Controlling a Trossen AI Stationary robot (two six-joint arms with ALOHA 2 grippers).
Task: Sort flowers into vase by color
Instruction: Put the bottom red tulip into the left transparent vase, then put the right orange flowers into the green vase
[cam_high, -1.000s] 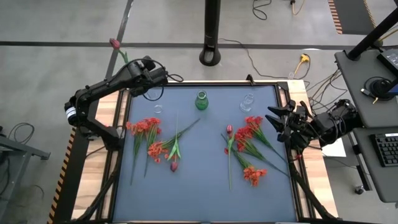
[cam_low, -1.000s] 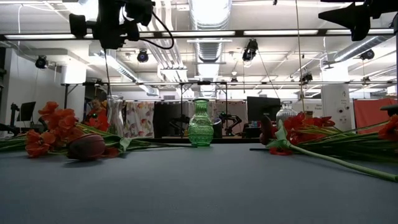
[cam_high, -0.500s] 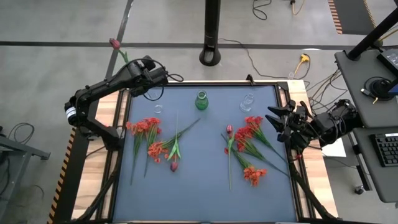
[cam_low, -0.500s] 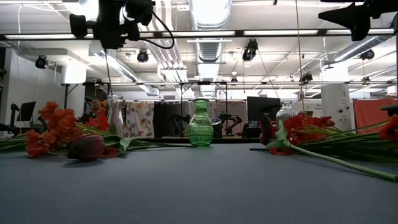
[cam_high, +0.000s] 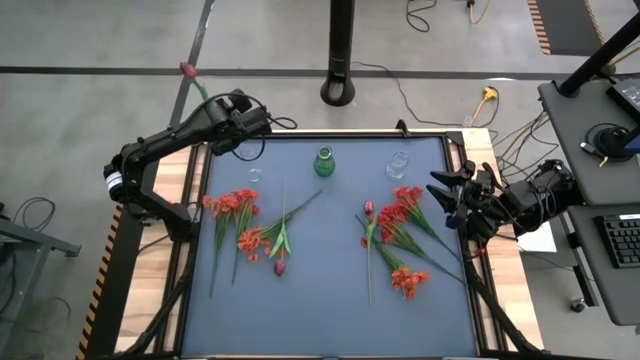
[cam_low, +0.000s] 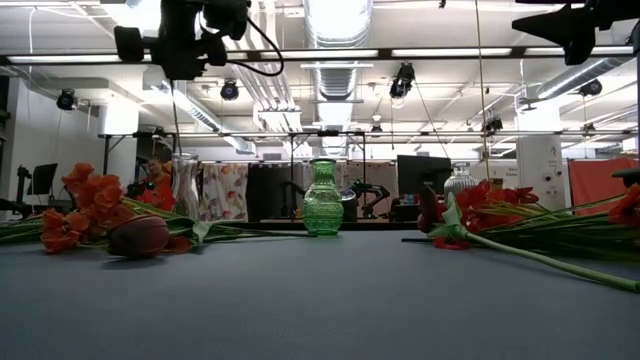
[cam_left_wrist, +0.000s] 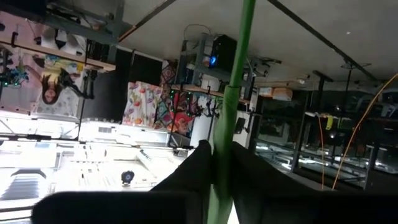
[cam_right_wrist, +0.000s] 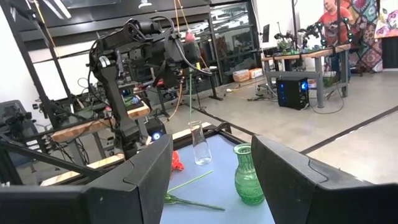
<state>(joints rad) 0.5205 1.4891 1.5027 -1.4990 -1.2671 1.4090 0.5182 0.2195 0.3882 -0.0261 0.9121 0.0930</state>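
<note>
Up high, left hand (cam_high: 240, 113) pinches the tulip stem (cam_left_wrist: 231, 99), bud (cam_high: 186, 70) above.

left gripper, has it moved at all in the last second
Barely, if at all. In the high view the left gripper sits at the same spot beside the clear vase, with the tulip held out beyond the table.

Two dark, matte-black jointed arms make up the robot. The left arm (cam_high: 170, 145) carries a white label band with dark markings near its elbow joint, and black cables loop from its wrist housing. The right arm (cam_high: 520, 200) shows blocky black segments and bundled cabling. Its fingers (cam_right_wrist: 137, 180) are broad, angular and black.
</note>
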